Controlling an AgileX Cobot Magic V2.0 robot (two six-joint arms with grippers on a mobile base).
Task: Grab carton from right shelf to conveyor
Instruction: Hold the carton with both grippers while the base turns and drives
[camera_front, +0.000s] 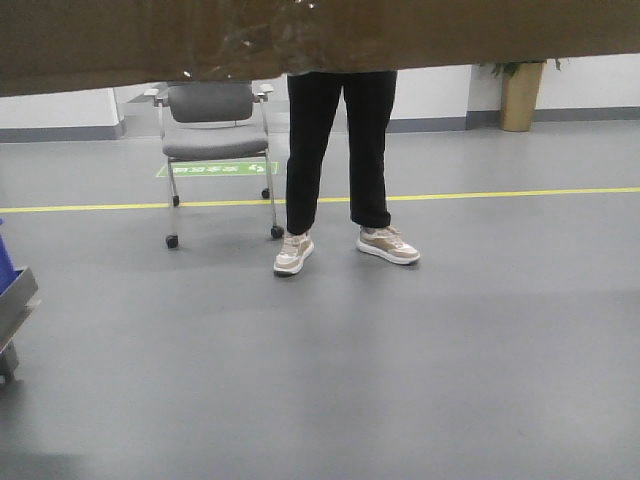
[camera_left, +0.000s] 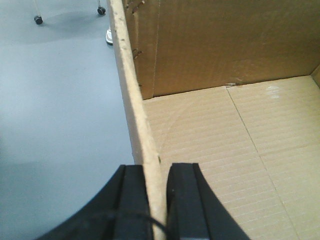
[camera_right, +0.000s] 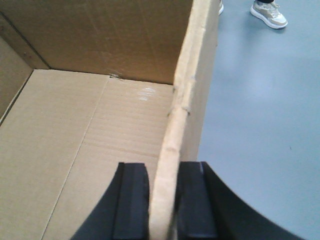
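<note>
The brown carton (camera_front: 320, 35) fills the top of the front view, held off the grey floor, with wrinkled clear tape along its lower edge. My left gripper (camera_left: 159, 172) is shut on the carton's left wall (camera_left: 135, 100), one finger outside and one inside. My right gripper (camera_right: 165, 172) is shut on the carton's right wall (camera_right: 187, 90) in the same way. The carton is open and empty inside (camera_right: 90, 130). The shelf and the conveyor are out of view.
A person in black trousers and beige shoes (camera_front: 340, 150) stands straight ahead. A grey wheeled chair (camera_front: 215, 130) stands to their right. A yellow floor line (camera_front: 500, 192) runs across. A blue bin on a metal edge (camera_front: 12, 290) shows at far left.
</note>
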